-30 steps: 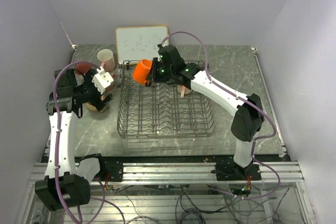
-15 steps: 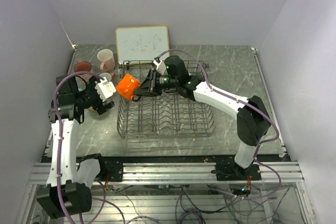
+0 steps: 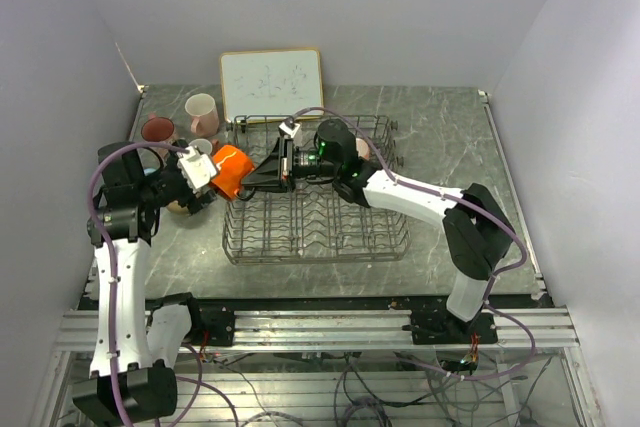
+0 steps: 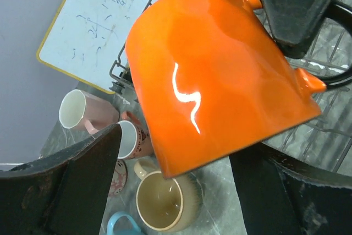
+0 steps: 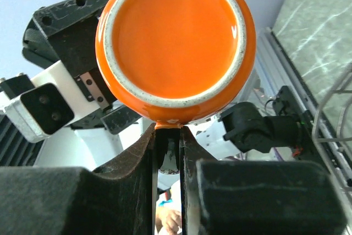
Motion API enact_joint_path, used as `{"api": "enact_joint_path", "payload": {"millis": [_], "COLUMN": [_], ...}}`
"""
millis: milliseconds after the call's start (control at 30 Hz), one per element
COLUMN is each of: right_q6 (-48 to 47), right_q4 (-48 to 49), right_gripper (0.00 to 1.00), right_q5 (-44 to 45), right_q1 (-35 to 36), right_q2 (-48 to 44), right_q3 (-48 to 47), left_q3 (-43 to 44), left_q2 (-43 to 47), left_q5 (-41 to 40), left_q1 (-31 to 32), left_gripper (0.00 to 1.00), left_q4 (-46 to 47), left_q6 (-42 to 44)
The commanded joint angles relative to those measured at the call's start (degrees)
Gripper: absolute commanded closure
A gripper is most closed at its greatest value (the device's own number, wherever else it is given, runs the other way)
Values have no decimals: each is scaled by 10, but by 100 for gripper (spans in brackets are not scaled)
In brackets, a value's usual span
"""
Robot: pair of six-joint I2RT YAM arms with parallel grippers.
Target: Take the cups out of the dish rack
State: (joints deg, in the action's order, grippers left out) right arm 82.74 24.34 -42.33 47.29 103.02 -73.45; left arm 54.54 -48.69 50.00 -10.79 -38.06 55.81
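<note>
Carrying the orange mug (image 3: 229, 171) leftward off the dish rack (image 3: 315, 237) over the last second, the right pincer (image 3: 255, 177) is clenching its handle above the table (image 3: 440, 137) while the released left pincer (image 3: 207, 183) is narrowing around its body, suggesting a handover is beginning.
</note>
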Motion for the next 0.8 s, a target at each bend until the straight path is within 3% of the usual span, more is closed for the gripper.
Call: {"api": "enact_joint_path", "payload": {"millis": [0, 267, 467, 600, 767], "right_q6": [58, 106, 140, 118, 26], "right_q4": [129, 188, 227, 203, 97], "right_gripper": [100, 100, 98, 70, 42], "right_q5": [-29, -34, -27, -20, -8], "right_q1": [11, 35, 47, 41, 7], "right_q2": [-7, 9, 26, 23, -5], "right_q3": [1, 17, 23, 29, 43], "left_q3": [16, 18, 11, 18, 36], "left_q2": [15, 27, 34, 21, -2], "left_q5": [33, 48, 34, -1, -129], "left_q1": [1, 1, 0, 1, 0], "left_gripper": [14, 29, 70, 91, 93], "left_q4": [33, 35, 45, 28, 8], "left_q6": [-27, -41, -56, -66, -108]}}
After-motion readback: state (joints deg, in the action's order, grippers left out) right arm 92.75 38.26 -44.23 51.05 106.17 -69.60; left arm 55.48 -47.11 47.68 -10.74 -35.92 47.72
